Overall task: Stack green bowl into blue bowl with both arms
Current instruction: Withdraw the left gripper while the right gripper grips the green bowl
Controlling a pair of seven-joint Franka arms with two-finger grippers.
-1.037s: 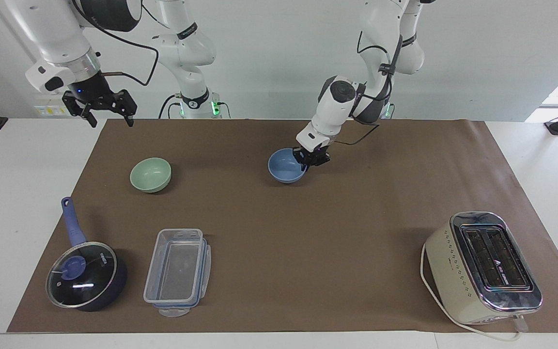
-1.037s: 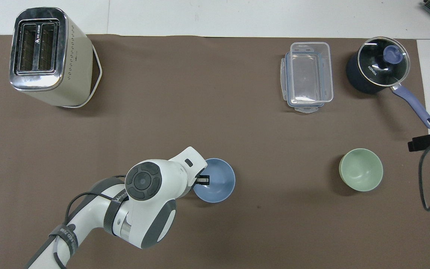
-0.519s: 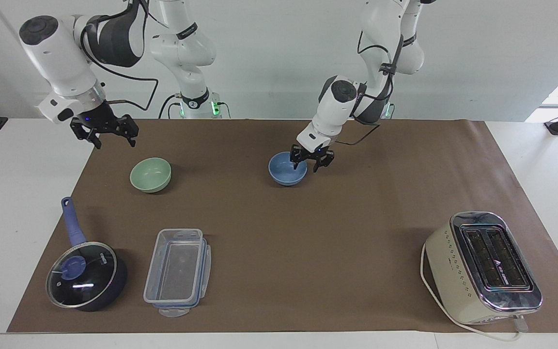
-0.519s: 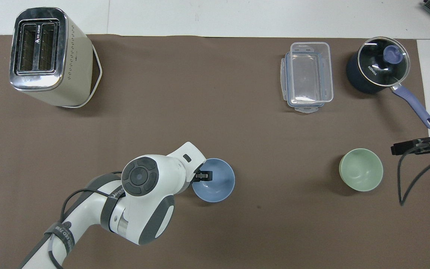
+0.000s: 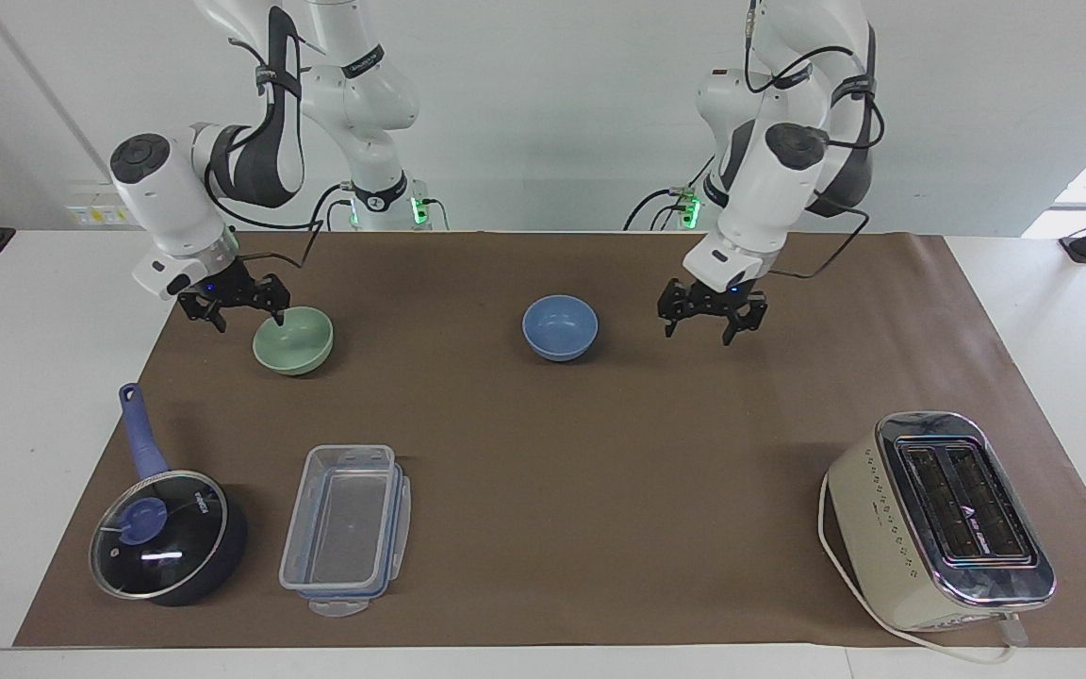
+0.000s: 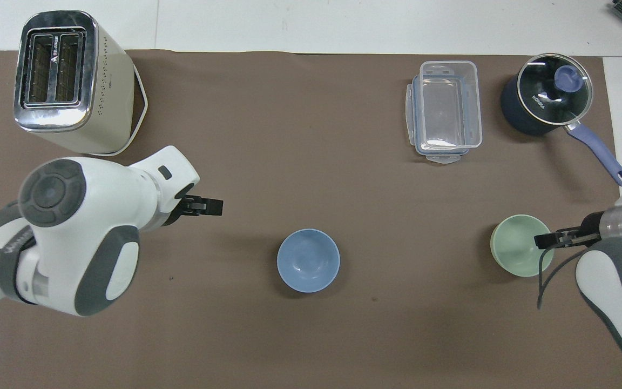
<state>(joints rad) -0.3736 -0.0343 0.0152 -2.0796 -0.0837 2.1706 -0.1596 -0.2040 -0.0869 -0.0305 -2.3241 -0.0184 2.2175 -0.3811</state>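
Note:
The blue bowl (image 5: 559, 327) (image 6: 308, 260) sits upright on the brown mat, with nothing touching it. My left gripper (image 5: 699, 330) (image 6: 211, 206) hangs open and empty over the mat, beside that bowl toward the left arm's end. The green bowl (image 5: 293, 339) (image 6: 521, 246) rests on the mat toward the right arm's end. My right gripper (image 5: 249, 319) (image 6: 543, 240) is open above this bowl's rim. Both fingertips are still above the rim. The two bowls stand well apart.
A cream toaster (image 5: 939, 519) stands far from the robots at the left arm's end. A clear plastic container (image 5: 345, 528) and a dark blue lidded saucepan (image 5: 166, 538) lie farther from the robots than the green bowl.
My left gripper opened, let go of the blue bowl's rim and drew away toward the left arm's end. My right arm came down from above the mat's edge to a little above the green bowl's rim.

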